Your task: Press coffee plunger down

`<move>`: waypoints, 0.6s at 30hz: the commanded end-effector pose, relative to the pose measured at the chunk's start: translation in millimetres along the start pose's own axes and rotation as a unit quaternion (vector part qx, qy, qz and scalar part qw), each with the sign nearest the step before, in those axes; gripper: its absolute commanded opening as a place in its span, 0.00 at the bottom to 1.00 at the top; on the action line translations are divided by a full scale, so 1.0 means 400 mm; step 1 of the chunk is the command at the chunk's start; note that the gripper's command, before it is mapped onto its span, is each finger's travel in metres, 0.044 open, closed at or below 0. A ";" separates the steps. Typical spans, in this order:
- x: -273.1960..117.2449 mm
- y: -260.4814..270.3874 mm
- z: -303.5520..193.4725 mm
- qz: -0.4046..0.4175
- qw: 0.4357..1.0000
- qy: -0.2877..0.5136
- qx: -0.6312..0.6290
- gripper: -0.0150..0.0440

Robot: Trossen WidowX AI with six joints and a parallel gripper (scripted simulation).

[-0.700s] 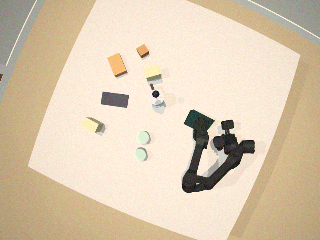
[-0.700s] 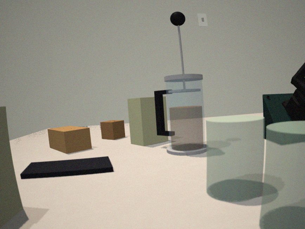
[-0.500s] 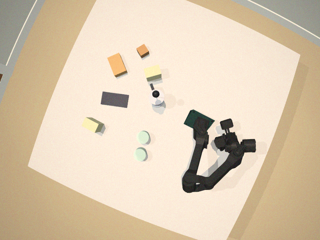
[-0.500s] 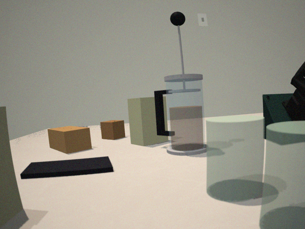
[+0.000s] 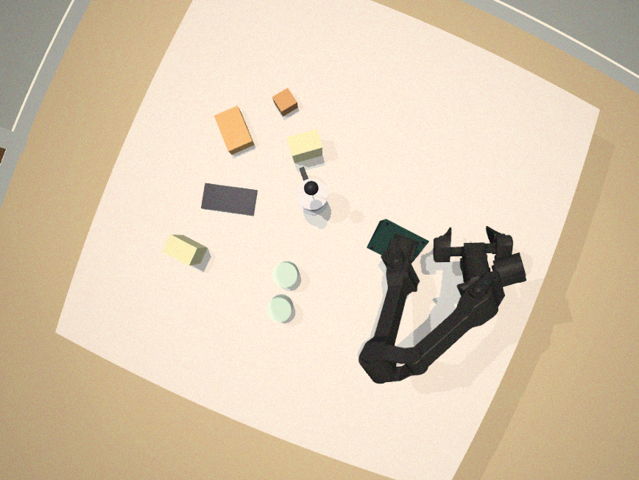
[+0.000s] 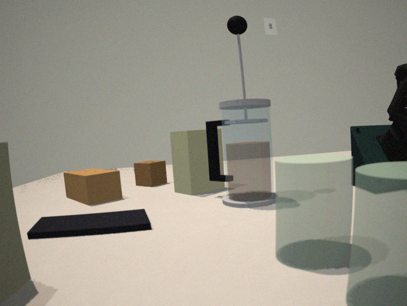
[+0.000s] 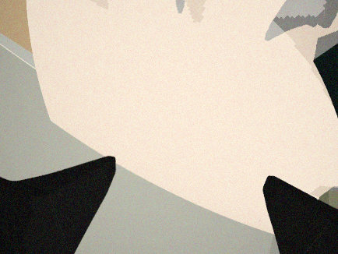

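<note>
1. while the gripper (image 5: 469,233) hangs well to one side of the coffee press (image 6: 245,152), its jaws are spread wide with nothing between them; the wrist view shows only the two dark fingers over pale table top (image 7: 171,88).
2. just beside the gripper, toward the press, the arm's dark green base plate (image 5: 397,238) lies on the table.
3. the arm's base plate, with part of the arm on it, sits between the gripper and the press in the top view.
4. the press stands upright near the middle of the table, apart from the gripper. its long axis is vertical, with the rod rising straight to the black knob (image 6: 237,25), high above the lid (image 6: 244,103). the plunger disc sits just under the lid, above the brown liquid.
5. the press's black handle (image 6: 214,150) points away from the arm, toward the yellow-green block (image 5: 305,145) just beside it.
6. counted around the press: two yellow-green blocks, the second (image 5: 185,249) well apart on the far side from the arm; two orange blocks, a large one (image 5: 233,129) and a small one (image 5: 285,100), beyond the near yellow-green block; one flat dark slab (image 5: 228,199) on the press's side away from the arm.
7. two pale green cylinders (image 5: 286,274) (image 5: 280,308) stand close together, near the press but apart from it.
</note>
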State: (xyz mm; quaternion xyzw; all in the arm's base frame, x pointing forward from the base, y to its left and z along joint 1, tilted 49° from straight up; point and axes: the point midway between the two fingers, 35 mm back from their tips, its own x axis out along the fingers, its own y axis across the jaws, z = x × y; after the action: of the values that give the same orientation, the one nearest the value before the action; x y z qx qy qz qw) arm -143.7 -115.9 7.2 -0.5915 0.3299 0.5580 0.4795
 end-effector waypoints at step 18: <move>-0.191 -0.300 -0.457 0.024 0.462 0.269 -0.845 1.00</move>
State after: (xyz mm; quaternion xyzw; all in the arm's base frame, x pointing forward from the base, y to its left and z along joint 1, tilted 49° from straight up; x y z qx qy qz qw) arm -37.3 -233.6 64.0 -0.8500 -0.0628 0.5035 -0.1416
